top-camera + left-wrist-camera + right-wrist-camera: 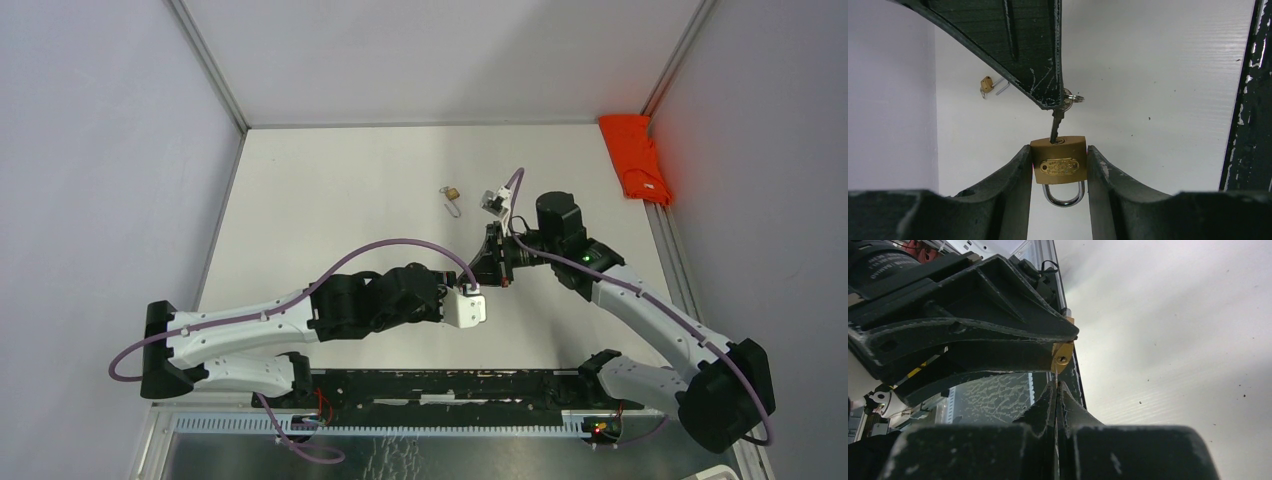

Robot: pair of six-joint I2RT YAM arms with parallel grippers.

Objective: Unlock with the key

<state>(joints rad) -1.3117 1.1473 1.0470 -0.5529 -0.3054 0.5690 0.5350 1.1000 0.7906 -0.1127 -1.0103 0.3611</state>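
Honestly, not much to read across all 3 views. The brass padlock [1058, 150] has an oval embossed plate [1059, 166] on its face with raised lettering inside. It looks like a maker's stamp, but in the left wrist view it's too small and soft to make out any letter. In the right wrist view, the black round motor housing [883, 262] in the top left corner carries some white print. It looks like capitals, but the words are too blurry for me to read. From the top camera, the orange fabric thing [633, 155] in the far right corner has a small white patch [652, 187], way too tiny to tell if anything's written on it. No numbers or signs I can read anywhere.
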